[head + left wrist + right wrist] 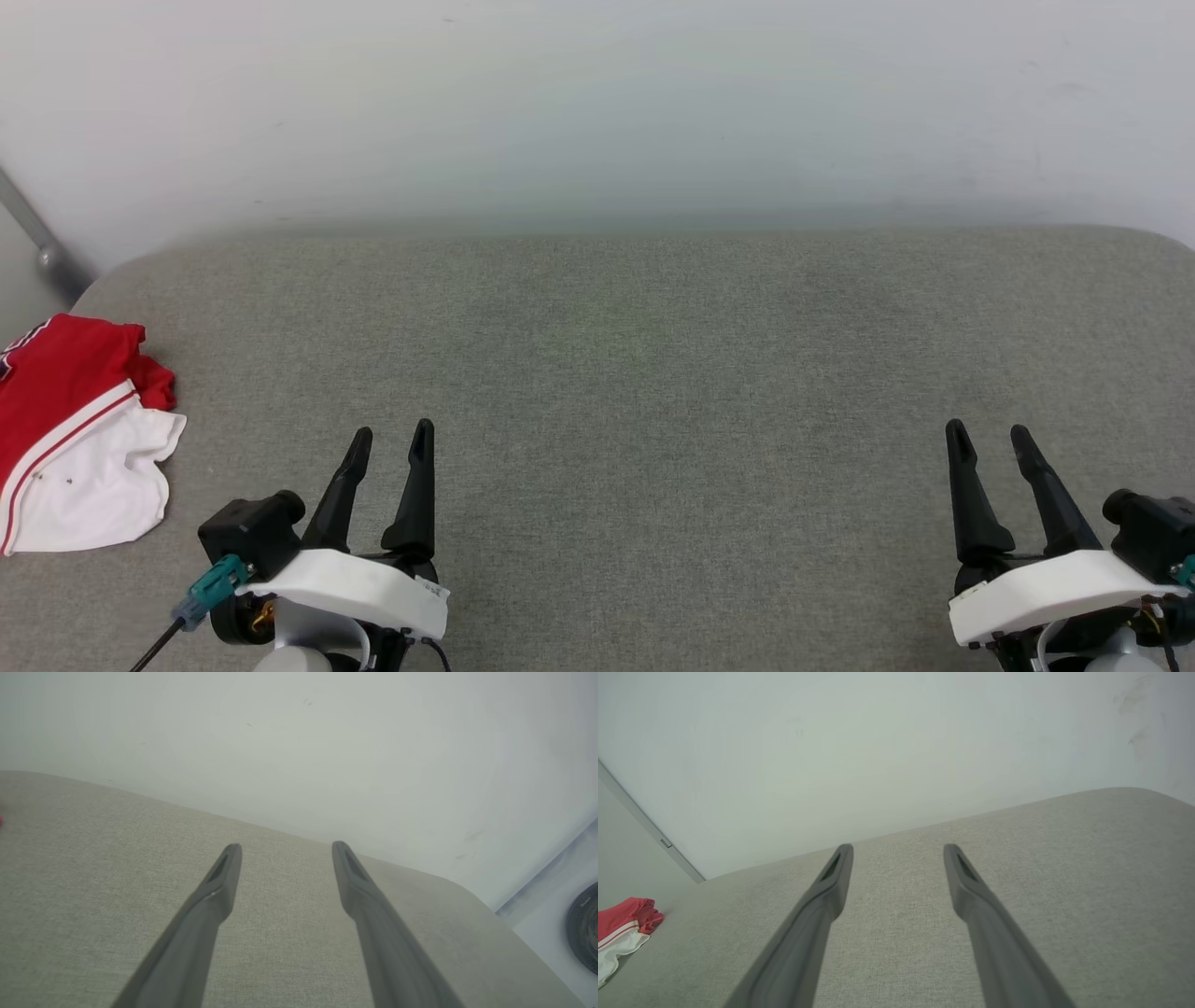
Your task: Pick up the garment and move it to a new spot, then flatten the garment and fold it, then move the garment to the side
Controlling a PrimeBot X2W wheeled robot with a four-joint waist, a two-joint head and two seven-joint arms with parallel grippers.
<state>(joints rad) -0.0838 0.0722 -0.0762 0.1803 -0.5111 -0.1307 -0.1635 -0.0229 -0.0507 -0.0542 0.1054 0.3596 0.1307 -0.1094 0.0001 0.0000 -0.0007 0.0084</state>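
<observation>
Head view: the garment (75, 439), a red jersey with a white sleeve and red-and-white striped trim, lies crumpled at the left edge of the frame on a grey fabric-covered bench (653, 373); part of it is cut off by the frame edge. The left gripper (393, 431) stands at the lower left, just right of the garment and apart from it, fingers spread and holding nothing. The right gripper (987, 431) stands at the lower right, well apart from the garment, fingers likewise spread and empty. A teal connector (213, 583) with a dark cable sits on the left wrist. A white wall (597, 112) fills the upper part of the frame, with a grey bar (37, 233) slanting at its upper left.

Left wrist view: the left gripper (287, 846) points over bare bench fabric, with a clear gap between its two fingers. A dark round object (584, 926), not identifiable, shows at the right edge.

Right wrist view: the right gripper (898, 847) is parted over the bench; the garment (621, 928) lies at the lower left.
</observation>
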